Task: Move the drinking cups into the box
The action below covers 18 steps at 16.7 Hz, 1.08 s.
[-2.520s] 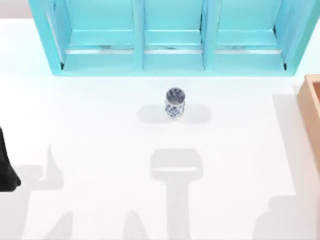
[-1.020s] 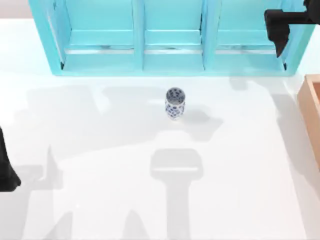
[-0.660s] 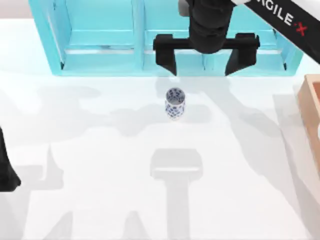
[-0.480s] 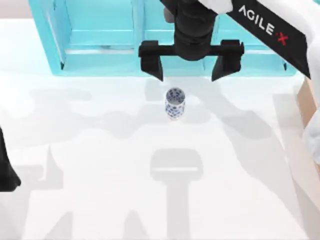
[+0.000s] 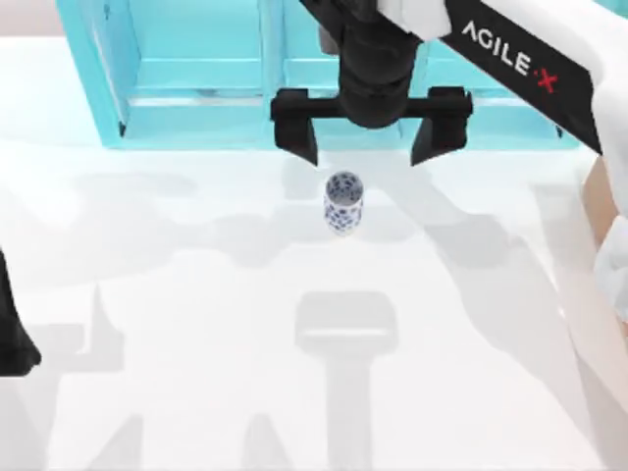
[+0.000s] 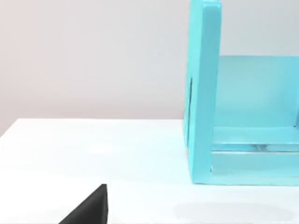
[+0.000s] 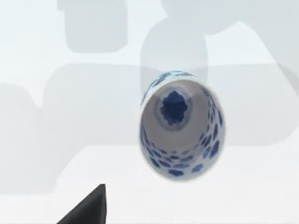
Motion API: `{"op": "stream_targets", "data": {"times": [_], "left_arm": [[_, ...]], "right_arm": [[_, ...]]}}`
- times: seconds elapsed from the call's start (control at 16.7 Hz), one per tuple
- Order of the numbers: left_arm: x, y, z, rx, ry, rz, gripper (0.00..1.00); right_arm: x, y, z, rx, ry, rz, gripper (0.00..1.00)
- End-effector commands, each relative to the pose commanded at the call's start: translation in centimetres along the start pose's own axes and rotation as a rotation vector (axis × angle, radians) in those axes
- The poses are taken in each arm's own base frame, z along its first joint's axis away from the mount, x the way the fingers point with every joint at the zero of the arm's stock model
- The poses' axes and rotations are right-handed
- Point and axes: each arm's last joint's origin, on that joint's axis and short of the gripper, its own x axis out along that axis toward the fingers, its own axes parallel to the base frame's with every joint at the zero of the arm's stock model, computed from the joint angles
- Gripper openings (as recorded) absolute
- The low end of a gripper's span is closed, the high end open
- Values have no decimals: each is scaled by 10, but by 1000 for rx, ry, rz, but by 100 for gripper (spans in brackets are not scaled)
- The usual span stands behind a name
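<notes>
The drinking cup (image 5: 342, 202) you are after stands upright near the middle of the white table (image 5: 196, 343), a little in front of the turquoise cabinet (image 5: 196, 78) that runs along the far edge. Nothing touches it; its open mouth faces up, and you can see the blue floral pattern on its side.

Your right tool (image 5: 370, 142) hangs above the table just behind the cup, between it and the cabinet's front. Its two black fingers (image 5: 295, 126) are spread wide, far wider than the cup, one to the cup's left and one to its right as the top view has them, and neither is in contact with it. The arm reaches in from the right side, with the AgileX lettering on its black link.

From the right wrist view you look nearly straight down into the cup (image 7: 181, 124): grey inner wall, blue flower on the bottom, patterned outside below the rim.

The box (image 5: 601, 211) sits at the table's right edge, well apart from the cup and partly covered by the right arm.

Your left arm is parked at the table's left edge. The left wrist view looks over bare table at the cabinet's (image 6: 233, 116) end wall; you cannot tell how the left tool stands.
</notes>
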Motion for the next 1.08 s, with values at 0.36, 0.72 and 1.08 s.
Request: {"op": "stream_targets", "data": {"times": [0.36,0.72,1.08], "left_arm": [[0,0,0,0,0,0,100],[0,0,0,0,0,0,100],[0,0,0,0,0,0,100]], "right_arm": [[65,1,0,0,-4,3,100],[81,0,-2,0,-2,1,100],[81,0,-2,0,-2,1,55]]}}
